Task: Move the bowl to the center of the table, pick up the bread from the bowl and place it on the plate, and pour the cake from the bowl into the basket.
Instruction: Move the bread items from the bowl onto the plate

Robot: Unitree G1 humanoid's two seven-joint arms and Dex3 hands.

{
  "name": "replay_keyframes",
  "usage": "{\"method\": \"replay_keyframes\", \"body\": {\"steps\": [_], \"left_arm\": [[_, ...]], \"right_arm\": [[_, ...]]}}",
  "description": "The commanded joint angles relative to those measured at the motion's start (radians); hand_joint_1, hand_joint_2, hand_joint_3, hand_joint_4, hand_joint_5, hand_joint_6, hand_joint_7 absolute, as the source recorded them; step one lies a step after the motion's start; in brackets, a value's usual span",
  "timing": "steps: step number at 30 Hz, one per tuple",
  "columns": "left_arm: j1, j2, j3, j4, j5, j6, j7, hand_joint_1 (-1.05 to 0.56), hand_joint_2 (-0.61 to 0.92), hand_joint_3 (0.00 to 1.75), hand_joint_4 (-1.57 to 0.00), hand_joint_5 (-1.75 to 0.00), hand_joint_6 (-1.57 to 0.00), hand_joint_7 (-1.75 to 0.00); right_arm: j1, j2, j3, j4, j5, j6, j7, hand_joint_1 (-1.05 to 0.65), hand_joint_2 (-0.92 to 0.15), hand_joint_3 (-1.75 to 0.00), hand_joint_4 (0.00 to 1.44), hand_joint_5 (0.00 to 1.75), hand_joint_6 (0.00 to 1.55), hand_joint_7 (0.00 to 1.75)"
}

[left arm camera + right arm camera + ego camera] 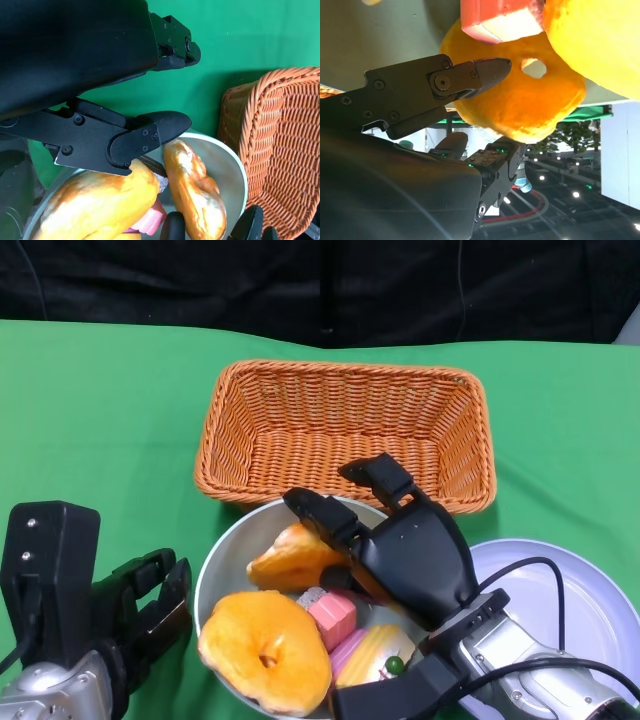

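**Right hand over the bowl, bread just under its fingers**

Starting at the left: the left hand [150,610] sits just beside the bowl [215,565], on its outer left side, fingers loosely curled and apart, holding nothing. In the left wrist view its fingertips [165,125] hover at the rim, above the food.

Into the bowl now. One ring-shaped bread [265,650] lies flat at the front left, hole facing up. One elongated glazed bread [295,558] lies behind it, long axis running left to right, its far end tucked beneath the right hand [400,540]. One pink cake piece [335,615] and one yellow-and-pink cake [375,655] sit to the right of the ring.

The right hand reaches in over the bowl's right half, fingers spread and extended above the elongated bread; whether they actually touch it, I cannot tell.

Behind the bowl, one orange wicker basket [345,430], long axis left to right. Far right, one pale plate [590,610], partly under the right forearm.
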Motion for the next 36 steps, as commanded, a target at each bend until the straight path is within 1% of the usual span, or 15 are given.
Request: {"method": "replay_keyframes", "body": {"steps": [1,3,5,8,10,17,21,23,29,33,36], "left_arm": [[0.005,0.021,-0.003,-0.008,0.014,-0.014,-0.015,-0.48,0.92,0.69,-0.11,-0.24,-0.15,-0.01],[0.005,0.021,-0.002,-0.008,0.012,-0.013,-0.014,-0.48,0.92,0.69,-0.1,-0.24,-0.15,-0.01],[0.004,0.02,0.0,-0.009,0.012,-0.01,-0.011,-0.49,0.92,0.68,-0.1,-0.25,-0.15,-0.01],[0.003,0.02,0.001,-0.008,0.012,-0.01,-0.011,-0.48,0.92,0.67,-0.1,-0.26,-0.15,-0.01],[0.005,0.021,0.001,-0.006,0.01,-0.013,-0.014,-0.48,0.92,0.68,-0.09,-0.26,-0.15,-0.01],[0.004,0.017,0.004,-0.01,0.009,-0.011,-0.01,-0.49,0.92,0.69,-0.09,-0.29,-0.16,-0.01],[0.001,0.011,0.01,-0.011,0.006,-0.003,-0.004,-0.49,0.92,0.68,-0.09,-0.31,-0.18,-0.02],[0.001,0.012,0.009,-0.01,0.007,-0.004,-0.006,-0.49,0.92,0.68,-0.08,-0.32,-0.18,-0.02],[0.006,0.007,0.012,-0.012,0.008,-0.005,-0.003,-0.49,0.92,0.68,-0.07,-0.35,-0.19,-0.02],[0.011,0.009,0.003,-0.014,0.015,-0.009,-0.004,-0.48,0.92,0.69,-0.06,-0.37,-0.19,-0.02],[0.013,0.009,-0.004,-0.015,0.02,-0.01,-0.002,-0.47,0.92,0.69,-0.07,-0.39,-0.2,-0.02]], "right_arm": [[0.014,-0.018,0.006,-0.013,-0.004,-0.012,-0.027,-0.53,-0.92,-0.07,0.0,0.86,0.37,0.12],[0.02,-0.022,0.008,-0.019,-0.001,-0.023,-0.032,-0.53,-0.92,-0.06,0.0,0.87,0.37,0.12],[0.031,-0.029,0.012,-0.03,0.005,-0.045,-0.037,-0.52,-0.92,-0.05,0.0,0.97,0.4,0.15],[0.038,-0.04,0.017,-0.03,0.006,-0.086,-0.055,-0.5,-0.91,-0.03,0.08,1.03,0.44,0.19],[0.043,-0.044,0.019,-0.027,0.002,-0.104,-0.068,-0.49,-0.91,-0.01,0.17,0.99,0.49,0.21],[0.046,-0.047,0.019,-0.019,0.006,-0.13,-0.06,-0.46,-0.9,0.0,0.31,0.92,0.56,0.23],[0.039,-0.043,0.015,-0.003,0.015,-0.131,-0.044,-0.45,-0.9,0.0,0.33,0.89,0.58,0.22],[0.031,-0.035,0.009,0.008,0.028,-0.126,-0.014,-0.45,-0.9,0.0,0.32,0.88,0.57,0.21],[-0.009,-0.003,-0.003,0.057,0.044,-0.084,0.038,-0.46,-0.92,-0.01,0.32,0.88,0.57,0.2],[-0.03,0.015,-0.01,0.074,0.059,-0.047,0.093,-0.47,-0.92,-0.07,0.3,0.88,0.56,0.19],[-0.046,0.027,-0.015,0.084,0.076,-0.036,0.127,-0.45,-0.92,-0.06,0.3,0.87,0.57,0.18]]}}
